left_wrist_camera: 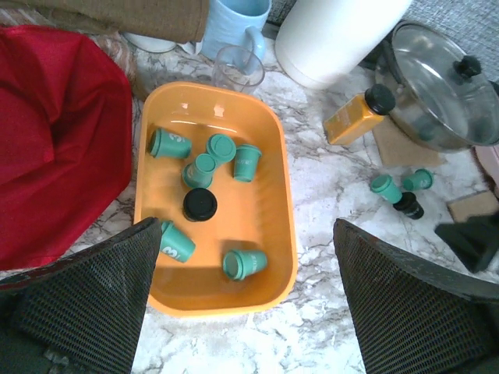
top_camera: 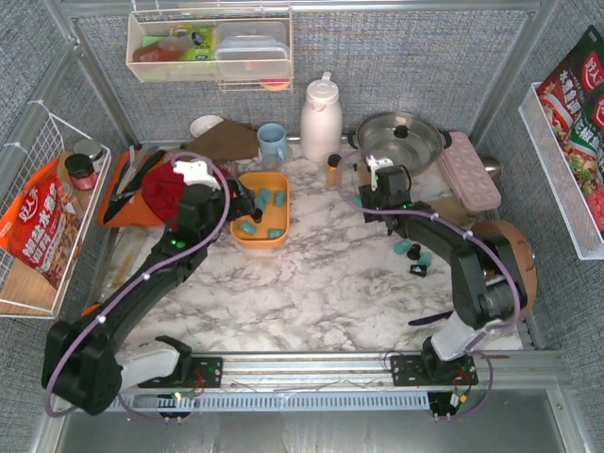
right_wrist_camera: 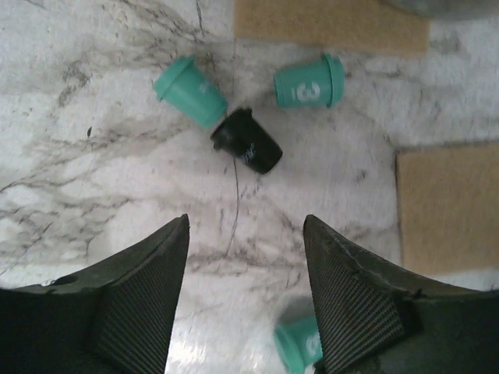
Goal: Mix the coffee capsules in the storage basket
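Left fingers (left_wrist_camera: 86, 304): wide apart, empty, above storage basket (left_wrist_camera: 287, 218).
Contents: 7 coffee capsules (left_wrist_camera: 247, 162), 1 black.
Right fingers (right_wrist_camera: 132, 304): apart, empty, over 4 loose capsules (right_wrist_camera: 302, 84) on bench (right_wrist_camera: 93, 179).

Tabletop (top_camera: 311, 283): white marble pattern, evenly lit. Walls (top_camera: 406, 57): grey woven fabric. Clear shelf (top_camera: 137, 42): above-left of white jug (top_camera: 321, 118). Wire rack (top_camera: 75, 132): far left of it.

Capsules (left_wrist_camera: 198, 170) in basket (left_wrist_camera: 285, 204); more loose on table (left_wrist_camera: 327, 234), right of basket, before bottle (left_wrist_camera: 355, 118).
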